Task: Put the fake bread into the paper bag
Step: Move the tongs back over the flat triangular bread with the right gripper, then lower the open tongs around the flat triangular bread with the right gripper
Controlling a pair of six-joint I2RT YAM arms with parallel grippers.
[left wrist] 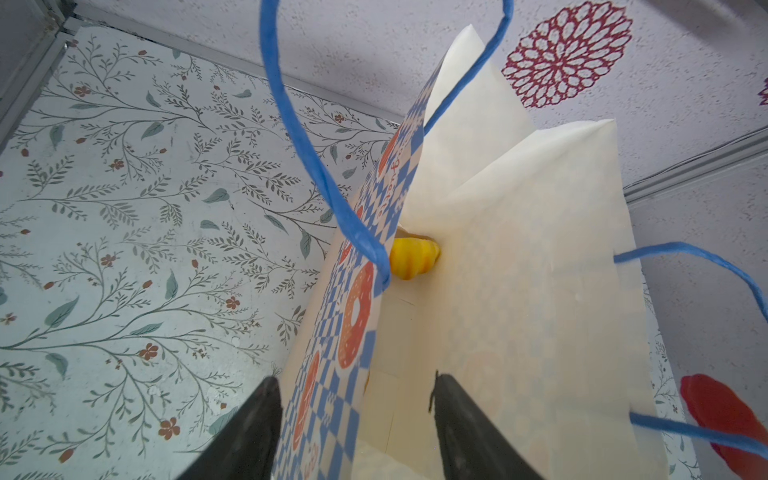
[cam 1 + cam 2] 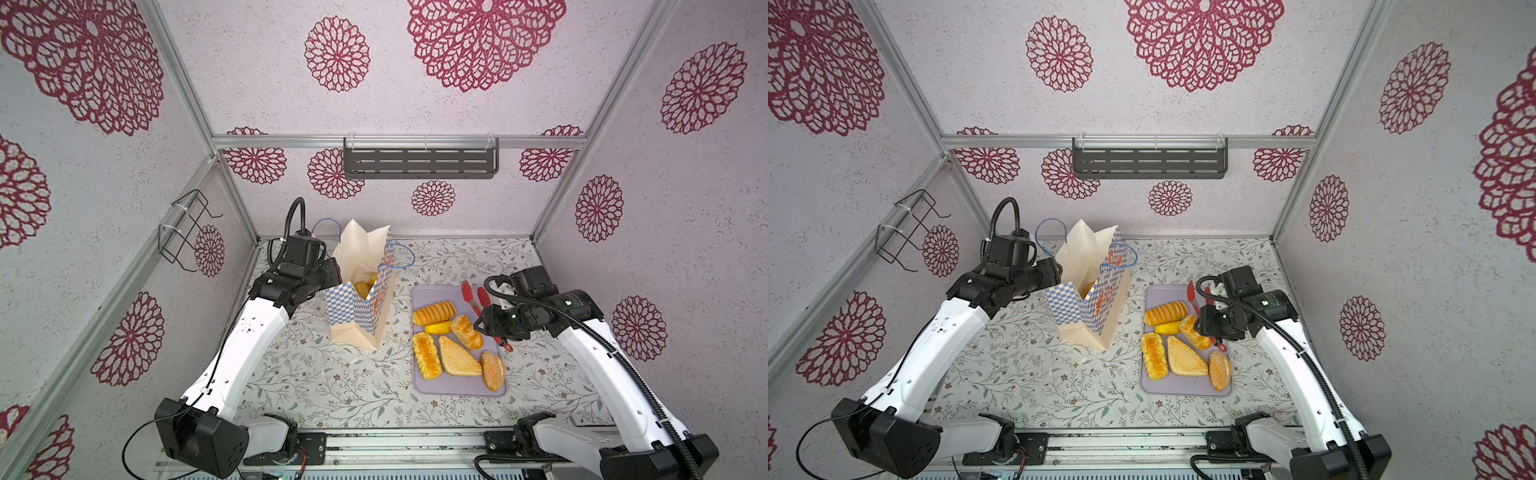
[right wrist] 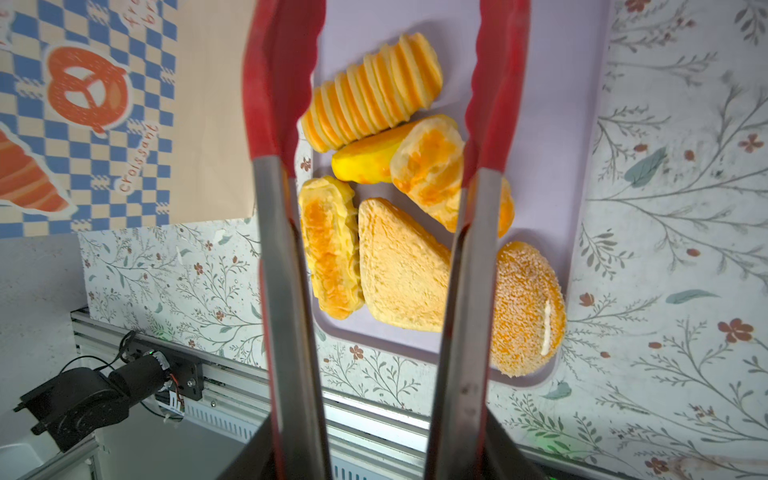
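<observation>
Status: partly done, in my read. The tabletop (image 2: 324,386) carries the paper bag (image 2: 357,316), upright with its mouth open, just left of the lilac tray (image 2: 457,388). At least 2 pieces of fake bread (image 2: 363,287) are already down inside the bag, and the left wrist view shows 1 yellow ribbed piece (image 1: 415,257) in there. 6 pieces are left on the tray: triangular toast slice (image 2: 459,357), long loaf (image 2: 427,355), ribbed roll (image 2: 434,312), sesame bun (image 2: 493,370), twisted roll (image 2: 467,331) and small yellow piece (image 2: 437,328). The right end effector (image 2: 485,327) is clamped on the handle end of the red tongs (image 3: 282,83). The tong tips are spread over the tray's far end with nothing between them. The left end effector (image 1: 353,386) is at the bag's rim with its jaws apart. 1 finger sits outside the checkered wall and 1 inside, not pinching as far as I can see. Writing on the bag: "croissant" (image 3: 137,158) under a croissant picture, plus partial "fre… / br…" (image 3: 141,14) cut off at the frame edge. The script lettering in the left wrist view is not legible. No brand visible.
</observation>
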